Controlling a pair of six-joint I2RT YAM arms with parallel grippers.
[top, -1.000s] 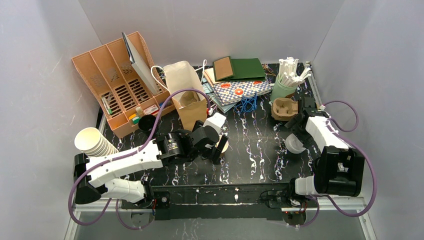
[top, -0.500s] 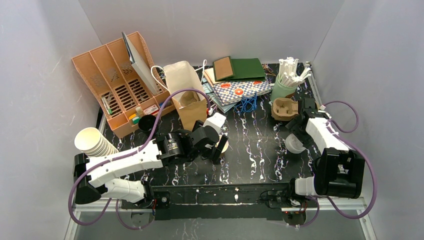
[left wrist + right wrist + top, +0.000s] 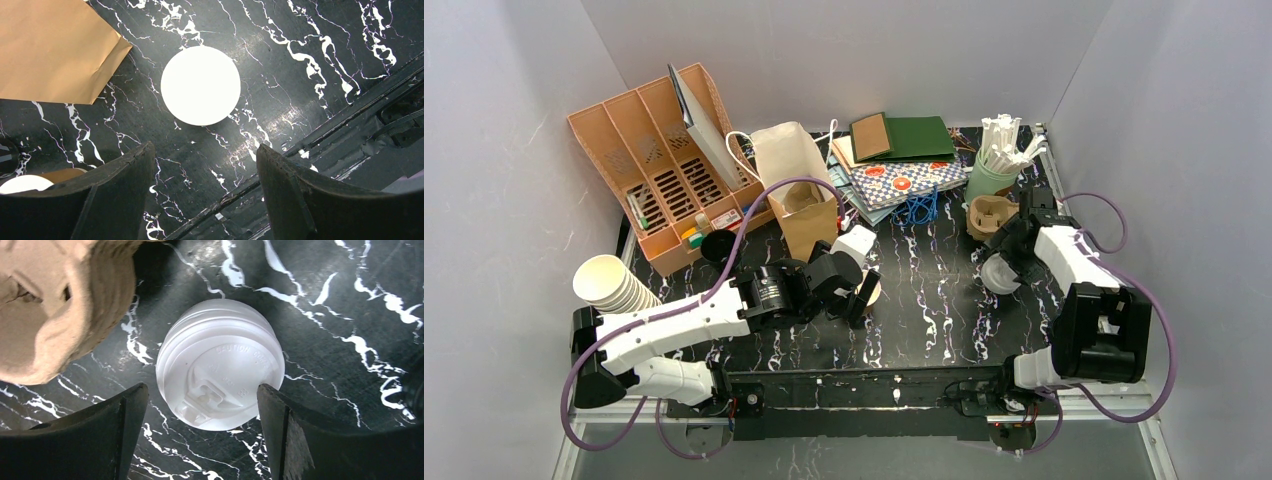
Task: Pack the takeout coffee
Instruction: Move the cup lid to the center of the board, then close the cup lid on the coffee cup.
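Top external view, left to right: a cream cup stack (image 3: 609,283) lies at the left edge. Beyond it stands a desk organizer (image 3: 639,150), then a black cup (image 3: 716,246) and an open brown paper bag (image 3: 799,185) on the marbled bench (image 3: 924,300). None of these needs handling for this step.

Left wrist view: the left tool (image 3: 204,150) hangs over the bench with its fingers apart and nothing between them. A flat white disc (image 3: 200,85) lies just beyond the fingers; whether it is a lid or a cup mouth cannot be told. A tan cup (image 3: 30,181) shows at the lower left, partly hidden behind one finger.

On the right of the top external view, a stack of white lids lies on the bench, just nearer than the pulp cup carrier (image 3: 990,216).

Right wrist view: the right tool (image 3: 201,387) sits directly above this stack. Its fingers are apart, one on each side of the white lid, and neither touches it. More lids show under the top one.

The step in hand appears to be taking a lid from this stack for a coffee cup. It would go best if the tool:

- stayed centred on the lid while descending;
- went low enough for the fingers to meet the rim of the top lid;
- closed gently, as a thin lid will likely buckle;
- lifted straight up with the lid level;
- cleared the cup's rim before lowering the lid onto it.
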